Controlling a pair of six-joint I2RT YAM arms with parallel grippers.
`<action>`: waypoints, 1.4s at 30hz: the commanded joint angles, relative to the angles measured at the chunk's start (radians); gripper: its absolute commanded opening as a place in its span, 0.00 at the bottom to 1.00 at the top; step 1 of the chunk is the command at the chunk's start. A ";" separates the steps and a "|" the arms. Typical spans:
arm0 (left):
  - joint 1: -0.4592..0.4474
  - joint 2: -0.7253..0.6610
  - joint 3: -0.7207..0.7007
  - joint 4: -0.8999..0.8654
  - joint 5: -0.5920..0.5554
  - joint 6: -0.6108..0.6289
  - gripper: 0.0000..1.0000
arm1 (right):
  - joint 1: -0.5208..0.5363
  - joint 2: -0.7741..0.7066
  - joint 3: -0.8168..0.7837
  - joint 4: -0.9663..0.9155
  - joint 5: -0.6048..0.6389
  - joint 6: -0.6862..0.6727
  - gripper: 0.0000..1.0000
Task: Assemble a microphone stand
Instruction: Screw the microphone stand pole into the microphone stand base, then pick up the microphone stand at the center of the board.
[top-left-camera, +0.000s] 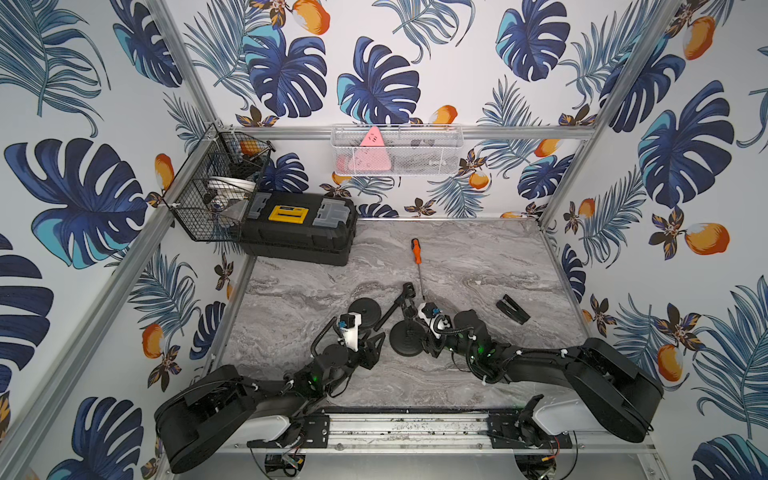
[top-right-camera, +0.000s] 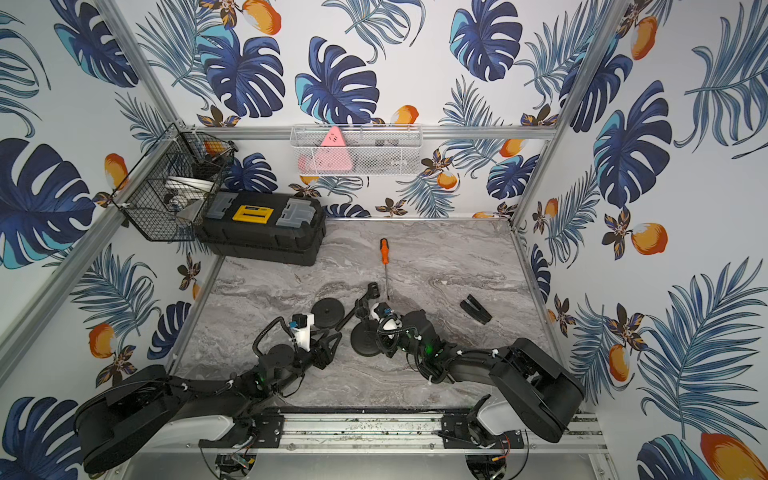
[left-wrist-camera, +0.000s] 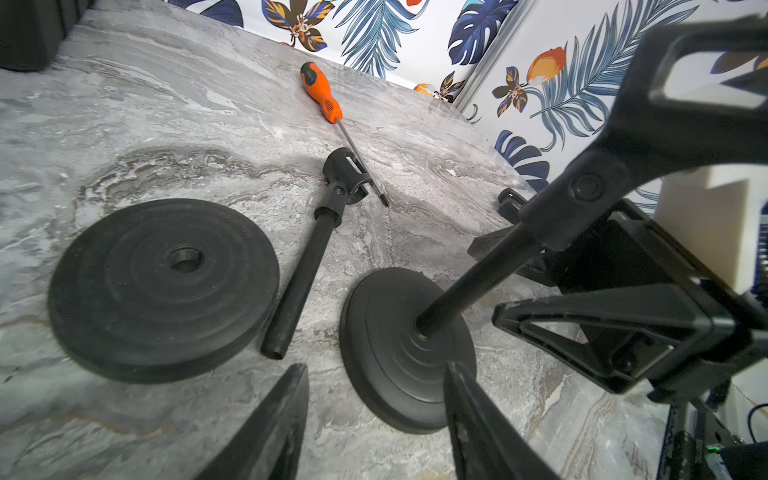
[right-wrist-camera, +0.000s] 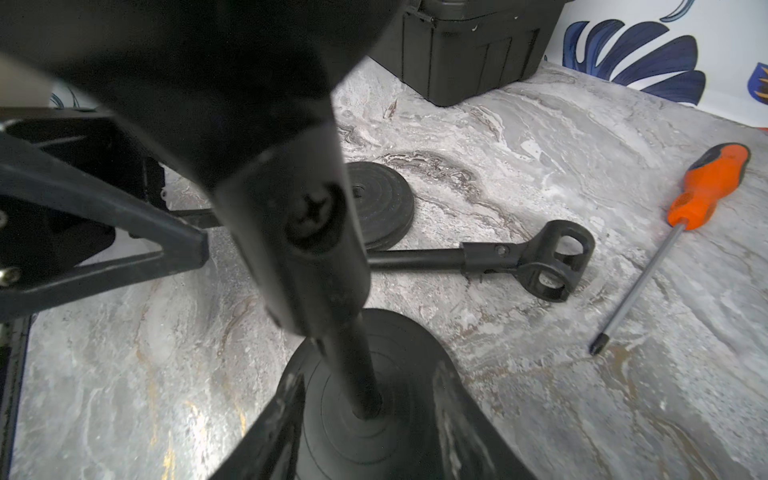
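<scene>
Starting at the left, the left gripper (left-wrist-camera: 376, 370) hovers low over the grey marbled tabletop (top-left-camera: 478, 257). Its fingers (left-wrist-camera: 274, 415) are apart, with only the near rim of a base showing in the gap, so a careless advance could shove that base sideways.

Just beyond lies a loose round black ribbed base disc (left-wrist-camera: 124, 291), flat, with its centre hole empty. Just beside its edge lies a loose black pole with a clip holder (left-wrist-camera: 301, 282) at its far end. The pole is round, and a nudge from either arm could roll it out of easy reach.

Next comes the task's main piece, a second black base disc (left-wrist-camera: 382, 332) with a slim black upright pole (left-wrist-camera: 478, 286) seated in its centre. I cannot tell whether that joint is tight.

The right gripper (right-wrist-camera: 368, 374) straddles this pole high up, with its fingers (right-wrist-camera: 270, 428) on either side. Whether they pinch it I cannot tell. If they close off-centre, or lift before the joint holds, the pole may pull out or tip the base over. The two grippers sit near each other, so a collision is a real risk.

Further right, the orange-handled screwdriver (left-wrist-camera: 322, 93) lies with its shaft just beside the loose clip holder, where a toppling stand could knock it. A small black clip part (top-left-camera: 512, 309) lies well apart and is likely safe.
</scene>
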 joint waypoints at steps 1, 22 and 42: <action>0.001 -0.042 0.010 -0.116 -0.027 -0.009 0.57 | 0.006 0.035 0.004 0.135 0.012 -0.004 0.52; 0.006 0.028 0.027 -0.081 -0.015 -0.014 0.57 | 0.008 0.054 -0.136 0.511 -0.008 0.013 0.48; 0.006 0.038 0.039 -0.093 -0.013 -0.015 0.57 | 0.009 0.081 -0.058 0.501 -0.077 0.001 0.32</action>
